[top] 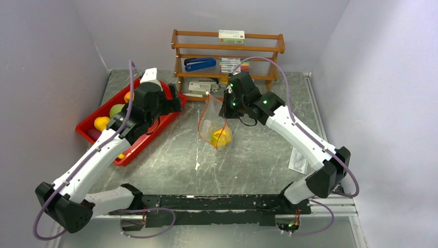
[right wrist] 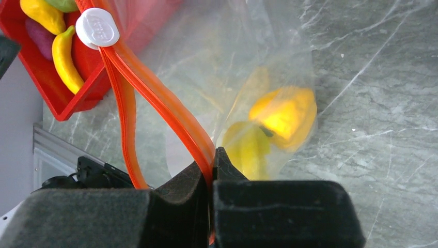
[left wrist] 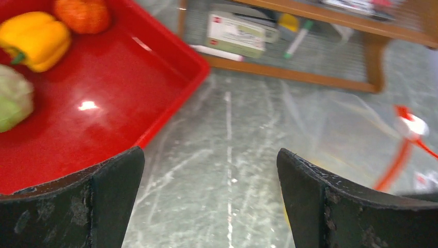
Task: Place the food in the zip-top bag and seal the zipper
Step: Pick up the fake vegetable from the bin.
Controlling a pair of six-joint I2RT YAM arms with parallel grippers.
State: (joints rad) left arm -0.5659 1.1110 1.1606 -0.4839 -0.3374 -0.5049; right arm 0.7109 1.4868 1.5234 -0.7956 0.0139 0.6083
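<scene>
Right gripper [right wrist: 213,157] of mine is clamping the thin red-orange zipper strip [right wrist: 155,93], holding up the clear floppy plastic zip-top bag [right wrist: 227,62] mid-table. I am judging it light, limp and slippery, and the stiffer strip its best hold. Yellow toy fruits [right wrist: 284,113] are sagging inside. Left gripper [left wrist: 210,155] is hovering agape at the right edge of the red plastic tray [left wrist: 103,93], far left.

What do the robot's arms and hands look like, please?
The left arm and right arm have white shells, black joints and a purple cable looping alongside. Green lights glow near the right wrist. The left hand and right hand have black fingers, scuffed on the left.
</scene>
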